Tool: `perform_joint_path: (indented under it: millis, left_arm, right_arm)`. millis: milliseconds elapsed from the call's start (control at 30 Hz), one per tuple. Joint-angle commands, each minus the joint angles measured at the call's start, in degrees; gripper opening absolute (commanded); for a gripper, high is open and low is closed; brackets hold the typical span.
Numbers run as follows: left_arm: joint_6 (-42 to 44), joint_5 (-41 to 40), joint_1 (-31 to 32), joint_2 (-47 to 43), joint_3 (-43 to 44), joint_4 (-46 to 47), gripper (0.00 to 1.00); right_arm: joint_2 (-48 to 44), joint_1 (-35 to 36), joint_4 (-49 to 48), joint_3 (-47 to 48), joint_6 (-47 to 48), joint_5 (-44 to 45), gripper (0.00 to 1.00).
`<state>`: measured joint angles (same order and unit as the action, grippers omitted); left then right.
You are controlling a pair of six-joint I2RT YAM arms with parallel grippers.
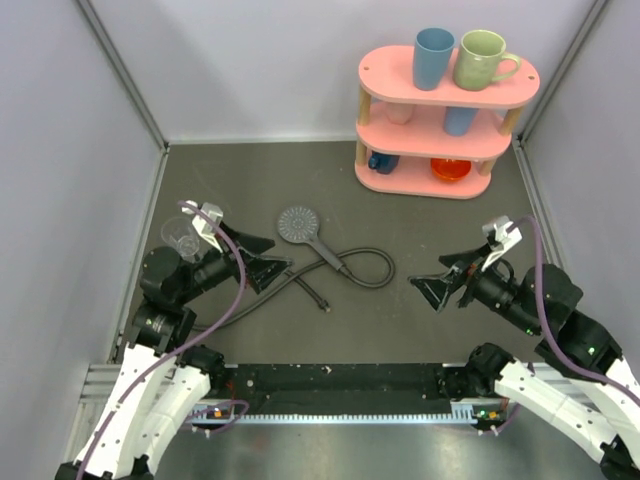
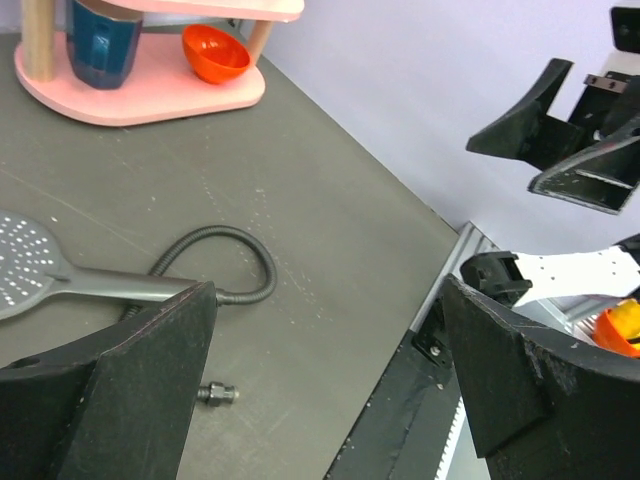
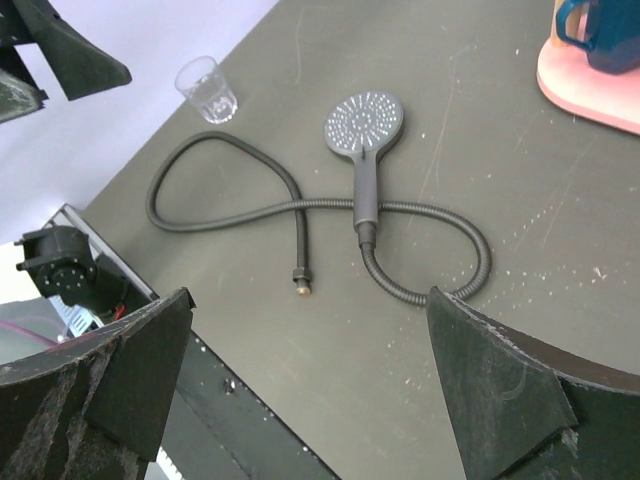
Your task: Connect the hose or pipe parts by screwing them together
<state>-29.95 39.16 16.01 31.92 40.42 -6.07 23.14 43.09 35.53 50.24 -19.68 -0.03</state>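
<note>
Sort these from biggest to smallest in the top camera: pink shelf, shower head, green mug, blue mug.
1. Pink shelf.
2. Shower head, counting its handle.
3. Green mug, then blue mug. Up on the shelf, nearer the camera, they may look bigger than they are.

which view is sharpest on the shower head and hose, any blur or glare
Right wrist: shower head and hose sharp, evenly lit, no glare; right gripper's fingers loom dark and soft at the bottom. Left wrist: head cropped at the left edge, left gripper's fingers block much. Top external: soft even light, faint shadows, both parts small.
</note>
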Motion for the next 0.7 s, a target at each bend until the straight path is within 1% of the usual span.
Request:
perform_joint_path:
  millis: [0, 400, 467, 667]
  left_arm:
    - [-2.83, 3.29, 0.07, -2.74, -2.19, 5.54, 0.99]
    - [-2.56, 2.86, 0.07, -4.94, -1.93, 4.57, 0.99]
    - [-2.65, 2.94, 0.07, -5.03, -1.84, 4.57, 0.99]
    - [-2.74, 3.56, 0.07, -5.03, -1.05, 4.57, 0.99]
  right_arm:
    - [-0.81, -0.29, -1.69, -1.37, -1.67, 0.30, 0.99]
    - [-1.60, -0.29, -1.78, -1.55, -1.85, 0.30, 0.99]
    - [-1.52, -0.29, -1.78, -1.81, -1.85, -1.28, 0.99]
    - [-1.87, -0.29, -1.78, -1.90, -2.03, -1.38, 0.99]
